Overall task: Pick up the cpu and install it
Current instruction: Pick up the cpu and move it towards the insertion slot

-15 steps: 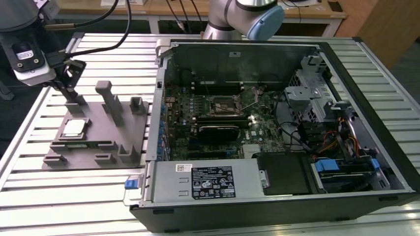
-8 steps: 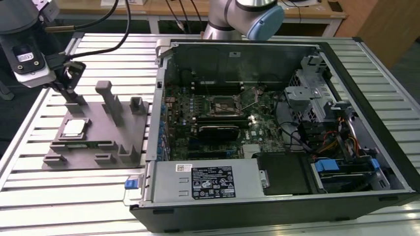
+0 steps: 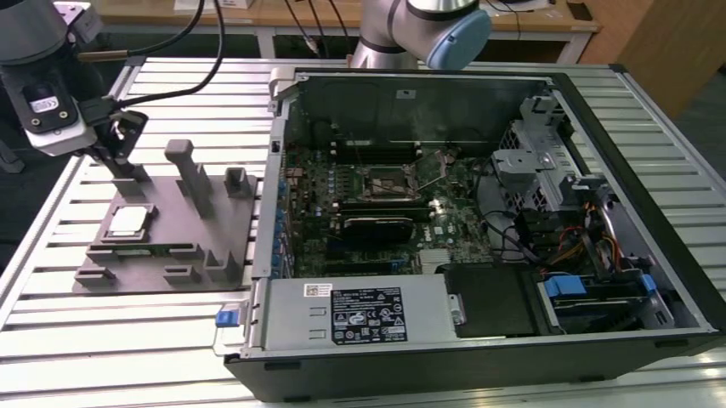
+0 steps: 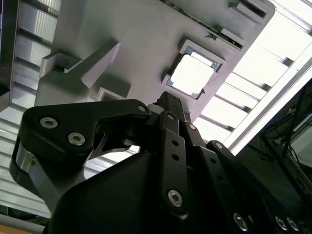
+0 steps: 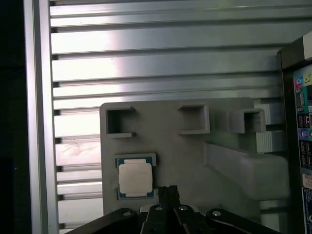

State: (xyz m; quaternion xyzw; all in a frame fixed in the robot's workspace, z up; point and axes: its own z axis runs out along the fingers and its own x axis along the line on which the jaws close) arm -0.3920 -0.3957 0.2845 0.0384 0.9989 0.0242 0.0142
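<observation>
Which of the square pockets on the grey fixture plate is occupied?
The framed one nearest the tool: it holds the cpu, silver lid up. The three walled pockets in a row stand empty.

**What Glare, Cover and Cropping Are Concealing**

In the second wrist view glare is washing out the cpu (image 4: 192, 75), and the gripper (image 4: 166, 99) is covering much of the grey holder (image 4: 136, 41). In the first wrist view the picture's edge is cutting off the computer case (image 5: 300, 122).
</observation>
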